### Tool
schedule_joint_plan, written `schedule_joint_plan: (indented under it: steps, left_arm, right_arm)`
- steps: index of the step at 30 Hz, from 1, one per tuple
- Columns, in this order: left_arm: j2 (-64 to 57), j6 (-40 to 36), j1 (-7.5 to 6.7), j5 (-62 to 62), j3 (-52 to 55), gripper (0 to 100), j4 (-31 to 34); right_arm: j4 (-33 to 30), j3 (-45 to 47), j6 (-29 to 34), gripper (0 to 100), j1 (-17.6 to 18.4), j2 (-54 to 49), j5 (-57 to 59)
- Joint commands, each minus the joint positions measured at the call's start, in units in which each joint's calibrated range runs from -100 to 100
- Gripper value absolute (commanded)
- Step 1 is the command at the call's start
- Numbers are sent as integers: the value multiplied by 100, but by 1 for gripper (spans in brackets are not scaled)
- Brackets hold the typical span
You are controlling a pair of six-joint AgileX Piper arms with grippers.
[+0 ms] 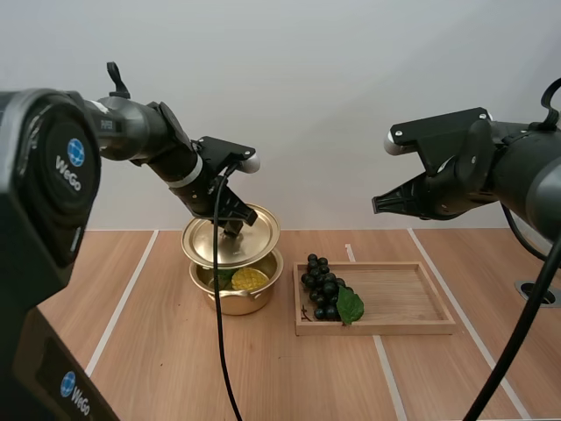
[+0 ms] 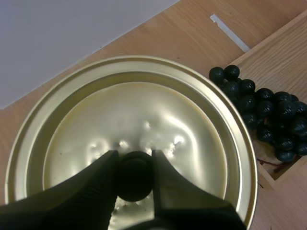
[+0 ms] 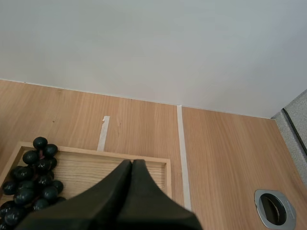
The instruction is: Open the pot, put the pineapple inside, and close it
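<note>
Pinches the black knob [image 2: 134, 178] of the lid [image 2: 144, 110] between the two fingers of the left gripper [image 1: 232, 226], tips narrowed onto it from either side. Holds the golden lid tilted and lifted, right under those fingers and just above the open pot [image 1: 238, 303], not yet seated on the rim. Shows the pineapple [image 1: 250, 279] already lying inside the pot, below the left fingers and partly shaded by the lid's edge, with something green beside it. Hangs the right gripper [image 1: 379, 204] well apart, high over the wooden tray [image 1: 399, 303], fingers pressed together as one dark wedge on nothing. Has the bunch of grapes [image 1: 324, 288] at the tray's end nearest the pot, below the right fingers and off toward the left arm. Puts the left arm far the nearer to the job, lid already in its grip. Judging from this, leaves only the closing, and hangs it on one relation: pot mouth almost straight down from the held lid. Calls for levelling the tilted lid and lowering it rim onto rim, with no long axis to mind on a round lid and round pot.
</note>
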Motion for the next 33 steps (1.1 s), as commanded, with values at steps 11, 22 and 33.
schedule_joint_plan:
  steps: [11,22,33]
  left_arm:
    - [363,83,-13,-343,97,0,-260]
    - [363,86,-17,-524,277,0,-301]
    - [363,220,-17,-573,486,0,-337]
  right_arm:
    - [-27,19,7,0,-27,-47,-114]
    - [-88,630,-31,0,-27,-47,-943]
    - [-88,630,-31,0,-27,-47,-978]
